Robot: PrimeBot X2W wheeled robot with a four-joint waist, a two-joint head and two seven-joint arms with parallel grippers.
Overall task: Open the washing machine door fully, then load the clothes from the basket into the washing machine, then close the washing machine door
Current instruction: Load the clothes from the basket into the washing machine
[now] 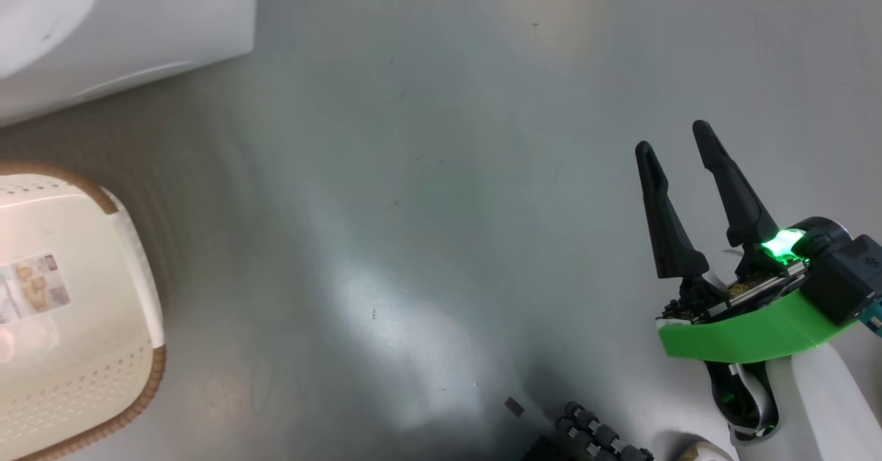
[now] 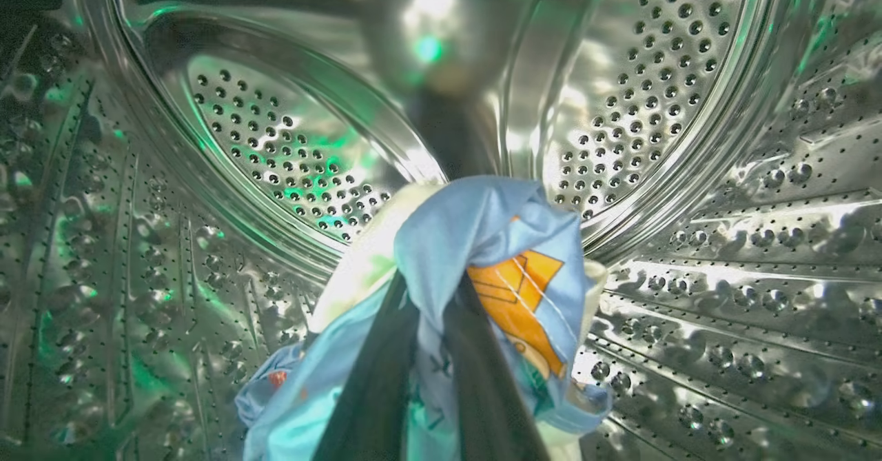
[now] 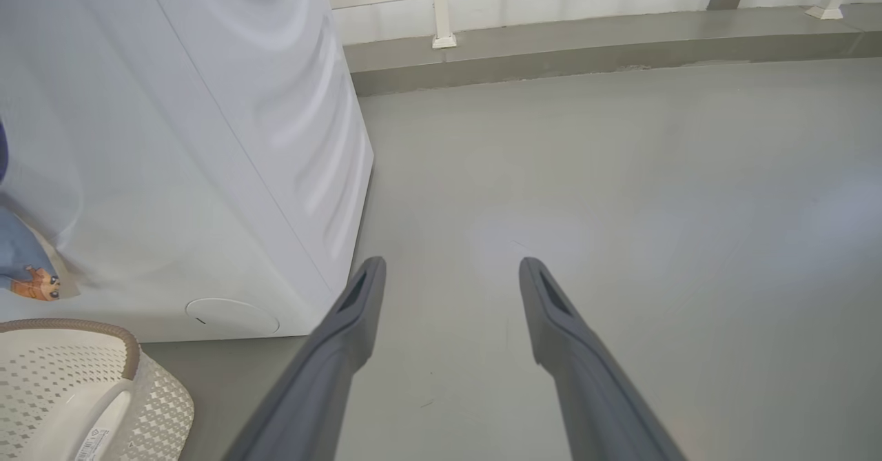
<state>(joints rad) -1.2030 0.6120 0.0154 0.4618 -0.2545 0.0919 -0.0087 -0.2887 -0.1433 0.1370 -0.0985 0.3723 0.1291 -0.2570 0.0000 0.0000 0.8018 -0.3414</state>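
Note:
In the left wrist view my left gripper (image 2: 431, 295) is inside the washing machine's steel drum (image 2: 289, 151). It is shut on the clothes (image 2: 482, 240), a light blue bundle with orange print and some cream fabric that drapes over both dark fingers. My right gripper (image 1: 679, 140) hangs open over bare floor, right of the washing machine (image 1: 131, 27), with nothing between its fingers. The cream basket (image 1: 89, 351) with a brown rim stands at the left, its label sticker showing. A scrap of blue and orange fabric (image 3: 24, 268) shows at the machine's front. The washing machine door is out of view.
The grey floor (image 1: 441, 206) stretches wide to the right of the machine. A low white railing (image 3: 441, 6) and a raised kerb run along the far side. A round white service flap (image 3: 231, 315) sits low on the machine, just above the basket (image 3: 83, 385).

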